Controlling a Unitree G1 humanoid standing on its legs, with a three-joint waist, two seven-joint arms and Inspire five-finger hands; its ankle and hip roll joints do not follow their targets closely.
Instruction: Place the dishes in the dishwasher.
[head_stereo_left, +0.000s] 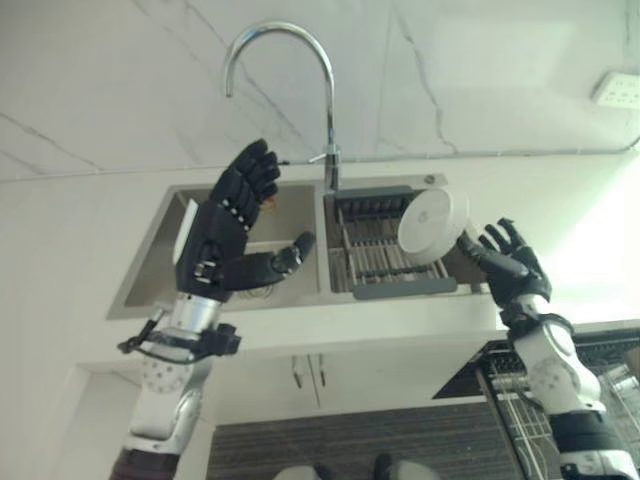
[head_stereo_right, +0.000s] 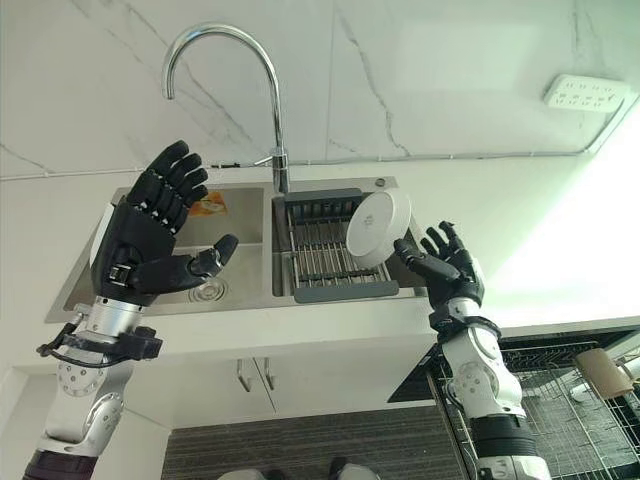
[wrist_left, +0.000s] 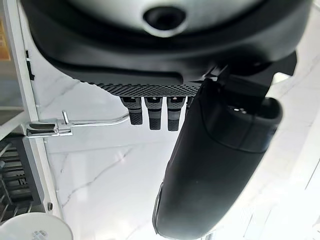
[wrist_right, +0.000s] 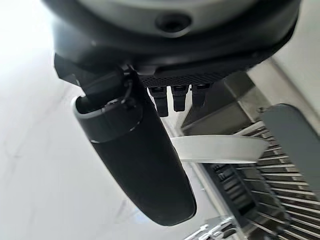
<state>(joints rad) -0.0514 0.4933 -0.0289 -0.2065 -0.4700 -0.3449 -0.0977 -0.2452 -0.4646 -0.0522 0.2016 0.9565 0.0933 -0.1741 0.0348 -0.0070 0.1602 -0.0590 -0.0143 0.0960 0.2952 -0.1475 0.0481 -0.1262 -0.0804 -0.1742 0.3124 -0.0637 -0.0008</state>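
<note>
leaning round white plate (head_stereo_right: 377, 229) in slatted rack (head_stereo_right: 322, 252)

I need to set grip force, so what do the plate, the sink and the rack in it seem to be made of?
Plate: glossy white, likely ceramic or melamine; the look leaves it open. Sink: brushed steel, judging by its grey matte sheen. Rack: metal bars in a dark frame, probably plastic. The right hand is open beside the plate.

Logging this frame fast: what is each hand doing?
Left hand: open, fingers spread, holding nothing.
Right hand: open, fingers spread beside the round white plate; contact cannot be told.
</note>
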